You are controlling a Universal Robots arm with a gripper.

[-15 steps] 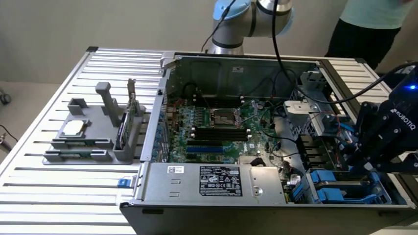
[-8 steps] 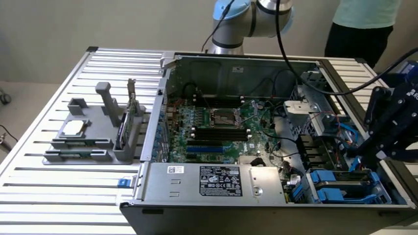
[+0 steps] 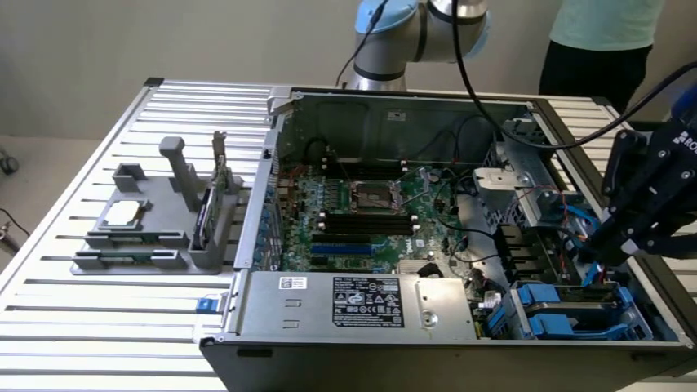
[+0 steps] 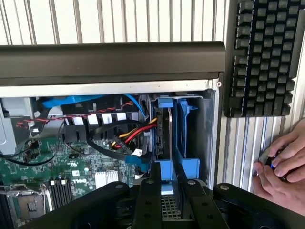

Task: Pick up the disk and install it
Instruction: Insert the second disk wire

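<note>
The disk [image 4: 163, 129] stands on edge in its blue plastic carrier [image 4: 183, 167], inside the drive bay at the corner of the open computer case [image 4: 109, 62]. My gripper [image 4: 167, 183] is open above the carrier's near end, with one dark finger [image 4: 150, 198] on each side of it. In the exterior view the gripper [image 3: 605, 255] hangs over the blue drive bay [image 3: 566, 314] at the case's near corner, on the exterior view's right.
Red, yellow and black cables [image 4: 136, 133] crowd the bay next to the motherboard [image 3: 360, 212]. A keyboard [image 4: 259, 57] and a person's hand [image 4: 281, 167] on a mouse lie just outside the case wall. A grey fixture [image 3: 163, 229] holds a chip and an upright card.
</note>
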